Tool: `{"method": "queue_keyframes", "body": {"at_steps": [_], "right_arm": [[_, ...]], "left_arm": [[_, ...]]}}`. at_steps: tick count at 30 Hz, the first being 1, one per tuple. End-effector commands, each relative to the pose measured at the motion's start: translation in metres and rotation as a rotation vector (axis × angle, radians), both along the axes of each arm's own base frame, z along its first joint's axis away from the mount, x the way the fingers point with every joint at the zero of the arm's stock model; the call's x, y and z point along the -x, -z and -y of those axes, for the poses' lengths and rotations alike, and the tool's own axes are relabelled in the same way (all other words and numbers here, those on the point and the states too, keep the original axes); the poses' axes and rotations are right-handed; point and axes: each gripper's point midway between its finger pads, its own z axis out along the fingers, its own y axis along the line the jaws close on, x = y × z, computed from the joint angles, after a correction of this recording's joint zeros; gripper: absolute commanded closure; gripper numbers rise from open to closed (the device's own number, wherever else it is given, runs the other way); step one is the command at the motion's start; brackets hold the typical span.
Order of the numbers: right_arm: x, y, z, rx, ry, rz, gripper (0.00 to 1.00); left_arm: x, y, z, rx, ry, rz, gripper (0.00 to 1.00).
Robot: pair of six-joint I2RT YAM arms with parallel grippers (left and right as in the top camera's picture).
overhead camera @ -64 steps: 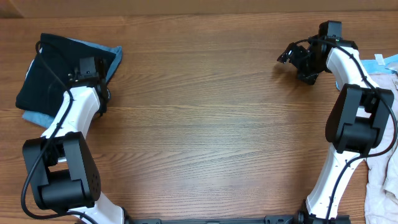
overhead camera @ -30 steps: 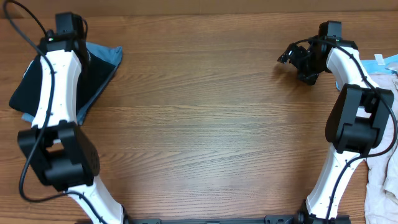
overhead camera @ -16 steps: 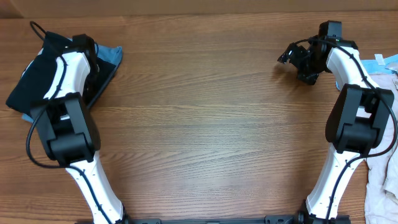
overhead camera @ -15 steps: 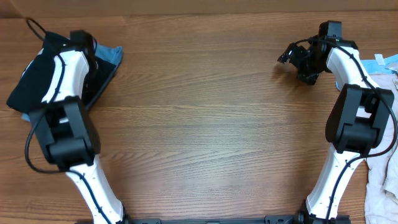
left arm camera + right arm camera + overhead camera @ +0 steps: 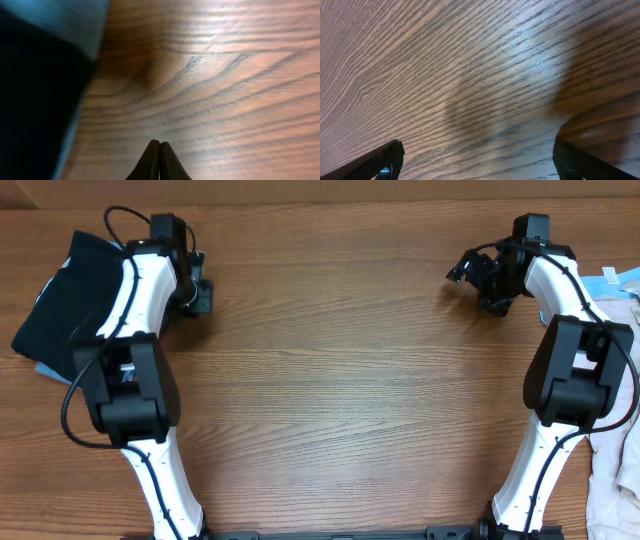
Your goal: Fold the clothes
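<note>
Stacked clothes [image 5: 55, 300] lie upper left on the table [image 5: 340, 380]; loose clothes [image 5: 615, 470] crowd the right edge.

Brown wood-grain table [image 5: 340, 380] is bare across the whole centre of the overhead frame, a wide passage between the arms. Upper left: folded black cloth garment [image 5: 60, 305] on a light-blue cloth piece [image 5: 50, 368], partly under the white-and-black left arm [image 5: 135, 300]. Right edge is crowded: white-and-black right arm [image 5: 575, 330], pale beige cloth heap [image 5: 615, 470] lower right, small light-blue cloth scrap [image 5: 620, 277] upper right.
</note>
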Motion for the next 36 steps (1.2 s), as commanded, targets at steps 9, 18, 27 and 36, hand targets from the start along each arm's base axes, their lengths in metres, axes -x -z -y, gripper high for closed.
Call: {"method": "queue_keyframes", "body": {"at_steps": [9,18,27,36], "right_arm": [[-0.002,-0.004,0.005,0.020,0.010,0.010,0.00],[-0.002,-0.004,0.005,0.020,0.010,0.010,0.00],[-0.002,-0.004,0.005,0.020,0.010,0.010,0.00],[-0.002,-0.004,0.005,0.020,0.010,0.010,0.00]], "left_arm": [[-0.016,0.034,-0.055,-0.118,-0.010,0.025,0.96],[-0.028,0.032,-0.111,-0.111,-0.208,0.127,0.96],[-0.036,0.028,-0.139,-0.028,-0.278,0.213,0.96],[-0.065,0.012,-0.154,-0.073,-0.319,0.357,0.96]]}}
